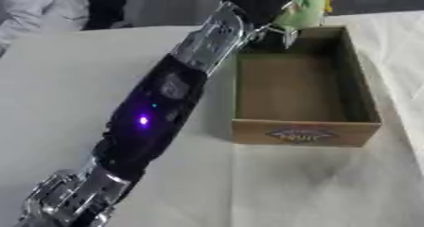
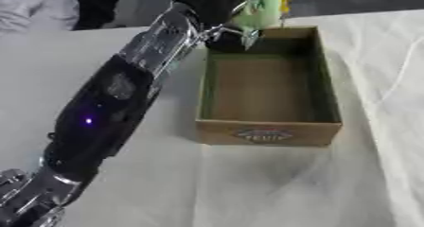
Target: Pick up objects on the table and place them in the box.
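From the seven o'clock corner of the view your left arm runs diagonally up toward one o'clock, a purple light glowing on its black forearm, and it ends at the left hand, which sits above the far rim of the box. That hand is dark and partly cut by the top edge, so you cannot tell from here exactly how the fingers lie, but the green soft toy with a bit of yellow at its right side hangs against the hand as if pinched there, above the box's twelve o'clock wall. The box itself looks empty, a brown cardboard tray with a printed label on its near wall, lying on the white cloth-covered table. Your right hand shows in neither view. The risk here is placement: the toy hangs over the far wall rather than over the middle of the floor, so if you let go now it may catch the rim and tip out behind the box at twelve o'clock. The wrist hardware also sits just beside the box's eleven o'clock corner; lowering straight down could knock that corner and slide the light box across the cloth. Bring the toy toward six o'clock before releasing.
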{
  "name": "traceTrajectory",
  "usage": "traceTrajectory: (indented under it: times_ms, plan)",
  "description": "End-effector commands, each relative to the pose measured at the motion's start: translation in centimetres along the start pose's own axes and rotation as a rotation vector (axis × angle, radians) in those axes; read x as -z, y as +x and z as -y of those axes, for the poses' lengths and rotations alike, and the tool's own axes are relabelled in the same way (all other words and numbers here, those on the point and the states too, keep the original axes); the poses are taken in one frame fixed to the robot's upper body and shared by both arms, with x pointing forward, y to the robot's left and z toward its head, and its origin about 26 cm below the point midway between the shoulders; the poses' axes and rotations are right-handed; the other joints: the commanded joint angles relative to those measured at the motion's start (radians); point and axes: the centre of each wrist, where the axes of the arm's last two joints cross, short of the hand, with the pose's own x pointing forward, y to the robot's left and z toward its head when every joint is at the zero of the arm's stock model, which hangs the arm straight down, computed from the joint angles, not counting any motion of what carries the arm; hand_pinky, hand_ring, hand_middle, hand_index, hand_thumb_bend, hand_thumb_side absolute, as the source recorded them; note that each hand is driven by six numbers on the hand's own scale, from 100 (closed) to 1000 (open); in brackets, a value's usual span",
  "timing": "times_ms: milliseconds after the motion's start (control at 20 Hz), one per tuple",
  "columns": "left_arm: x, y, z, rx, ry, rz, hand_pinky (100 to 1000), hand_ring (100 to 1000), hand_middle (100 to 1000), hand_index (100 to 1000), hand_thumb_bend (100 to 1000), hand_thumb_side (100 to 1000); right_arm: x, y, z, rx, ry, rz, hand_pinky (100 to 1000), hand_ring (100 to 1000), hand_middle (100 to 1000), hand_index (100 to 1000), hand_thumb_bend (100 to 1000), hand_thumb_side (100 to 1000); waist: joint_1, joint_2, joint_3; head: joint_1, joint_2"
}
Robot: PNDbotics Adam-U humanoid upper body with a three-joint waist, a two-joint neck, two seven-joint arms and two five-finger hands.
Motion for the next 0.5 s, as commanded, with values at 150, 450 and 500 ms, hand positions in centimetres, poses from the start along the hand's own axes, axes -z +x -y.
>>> traceTrajectory:
  times_ms: [150,450,500]
  plan:
    - [0.6,0.5,0.2,0.001,-0.034,0.053,314,482,458,601,100,569,0.8,0.6,-0.1,0.019,0.0,0.033,795,828,668,740,100,1000,-0.005,-0.015,-0.005,0.007,-0.009]
    - [0.8,1.0,1.2,-0.018,-0.124,0.153,385,552,527,656,100,566,0.8,0.7,-0.2,0.024,-0.002,0.034,794,828,667,739,100,1000,-0.006,-0.01,-0.007,0.007,-0.009]
    - [0.8,1.1,1.4,-0.02,-0.145,0.169,385,552,527,656,100,566,0.8,0.7,-0.2,0.025,-0.002,0.034,794,828,667,739,100,1000,-0.006,-0.009,-0.007,0.008,-0.009]
